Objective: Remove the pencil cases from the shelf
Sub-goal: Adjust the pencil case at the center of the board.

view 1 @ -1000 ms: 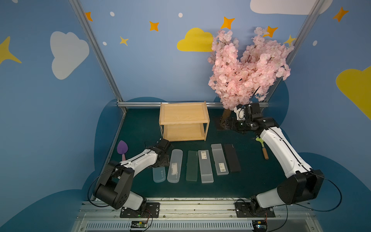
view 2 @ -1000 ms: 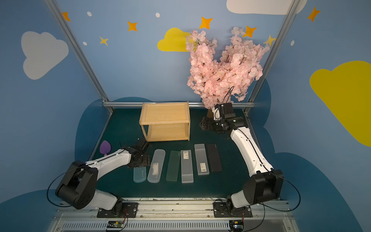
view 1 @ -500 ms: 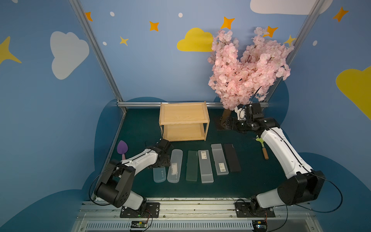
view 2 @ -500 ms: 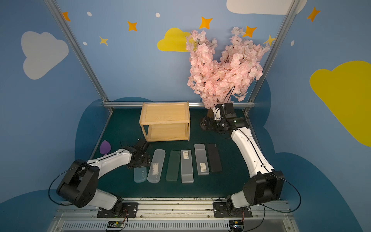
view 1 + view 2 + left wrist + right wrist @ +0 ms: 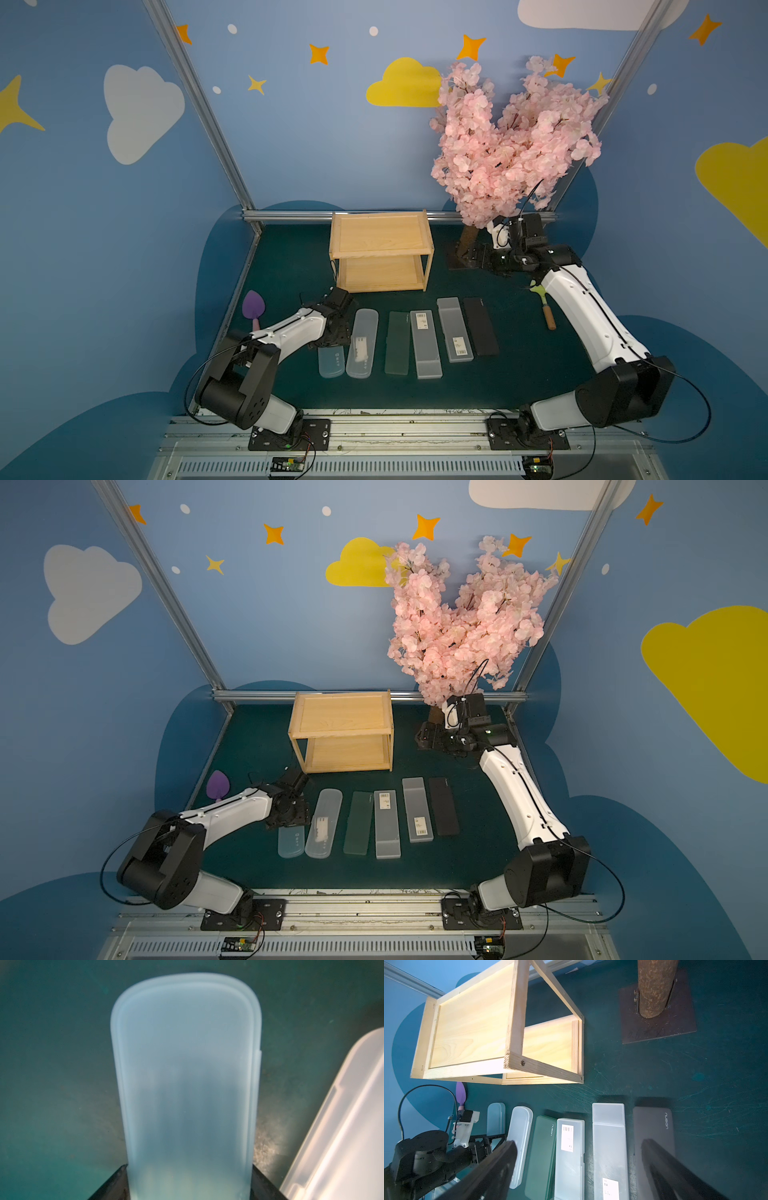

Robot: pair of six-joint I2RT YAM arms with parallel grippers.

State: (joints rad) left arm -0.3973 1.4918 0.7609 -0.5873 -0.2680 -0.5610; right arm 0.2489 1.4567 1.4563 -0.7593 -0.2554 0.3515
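The light wood shelf [image 5: 382, 254] stands at the back, and both its tiers are bare [image 5: 467, 1028]. Six pencil cases lie in a row on the mat before it: light blue [image 5: 331, 362], clear [image 5: 362, 343], dark green [image 5: 397, 349], two frosted white [image 5: 426, 351] [image 5: 454, 329], and black [image 5: 481, 326]. My left gripper [image 5: 332, 332] sits low over the far end of the light blue case [image 5: 187, 1084], its fingers against both long sides. My right gripper [image 5: 478, 255] hovers by the tree's foot, open and holding nothing [image 5: 578, 1142].
A purple trowel [image 5: 253, 305] lies left of my left arm. A green toy rake [image 5: 542, 303] lies right of the black case, under my right arm. A pink blossom tree [image 5: 511, 137] on a dark base plate [image 5: 658, 1022] stands at the back right.
My left gripper's jaws have narrowed onto the light blue case. Neither arm has visibly shifted, and the cases lie where they were.
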